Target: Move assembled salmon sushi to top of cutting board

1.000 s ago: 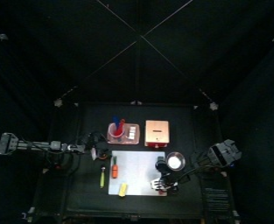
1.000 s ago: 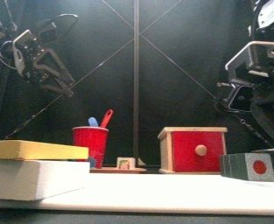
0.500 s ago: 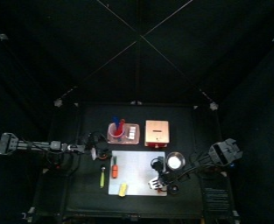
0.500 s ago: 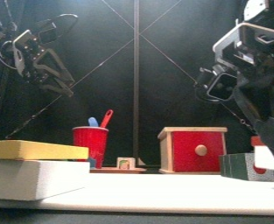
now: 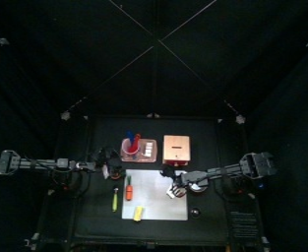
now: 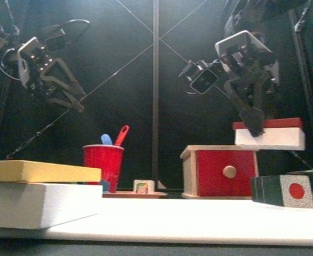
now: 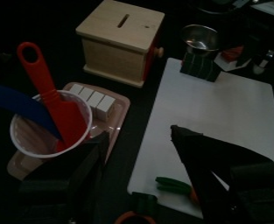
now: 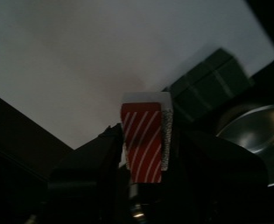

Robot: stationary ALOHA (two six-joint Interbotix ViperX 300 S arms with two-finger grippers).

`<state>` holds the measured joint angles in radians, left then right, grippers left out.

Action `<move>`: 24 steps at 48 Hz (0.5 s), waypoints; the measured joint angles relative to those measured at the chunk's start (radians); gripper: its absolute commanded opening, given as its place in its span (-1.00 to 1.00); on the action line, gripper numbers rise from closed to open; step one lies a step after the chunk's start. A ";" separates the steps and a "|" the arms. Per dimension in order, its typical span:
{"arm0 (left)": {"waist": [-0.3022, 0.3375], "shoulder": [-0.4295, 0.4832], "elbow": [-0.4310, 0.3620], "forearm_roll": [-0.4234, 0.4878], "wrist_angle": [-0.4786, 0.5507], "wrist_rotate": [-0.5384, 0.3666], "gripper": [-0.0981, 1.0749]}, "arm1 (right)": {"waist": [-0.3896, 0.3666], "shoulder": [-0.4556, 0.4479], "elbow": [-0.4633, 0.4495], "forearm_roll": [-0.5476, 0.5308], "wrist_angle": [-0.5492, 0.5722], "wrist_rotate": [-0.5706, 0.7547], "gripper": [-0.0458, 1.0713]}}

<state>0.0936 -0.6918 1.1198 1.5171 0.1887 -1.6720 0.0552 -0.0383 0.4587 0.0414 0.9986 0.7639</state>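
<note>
The salmon sushi, a white block with a red striped top, hangs in the air in my right gripper, above the cutting board's back right edge. In the right wrist view the sushi sits between the jaws of the right gripper, over the edge of the white cutting board. From above, the right gripper is at the right back edge of the cutting board. My left gripper is open and empty, raised at the left, beside the board's left edge.
A red cup with a red and a blue utensil stands on a tan tray. A wooden box, a metal cup and a dark block stand near the board's back right. A yellow-topped white block lies front left.
My right gripper has risen from the board's front right with the salmon sushi and moved back and left, towards the board's far edge. The left arm has not moved.
</note>
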 measured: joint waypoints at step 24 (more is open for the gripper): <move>0.072 0.000 0.000 -0.002 0.000 -0.002 0.75 | -0.186 0.150 -0.120 0.069 0.008 -0.690 0.33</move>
<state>0.1657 -0.6918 1.1198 1.5156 0.1887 -1.6736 -0.1304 0.1120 0.3390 0.1104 1.0063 0.0736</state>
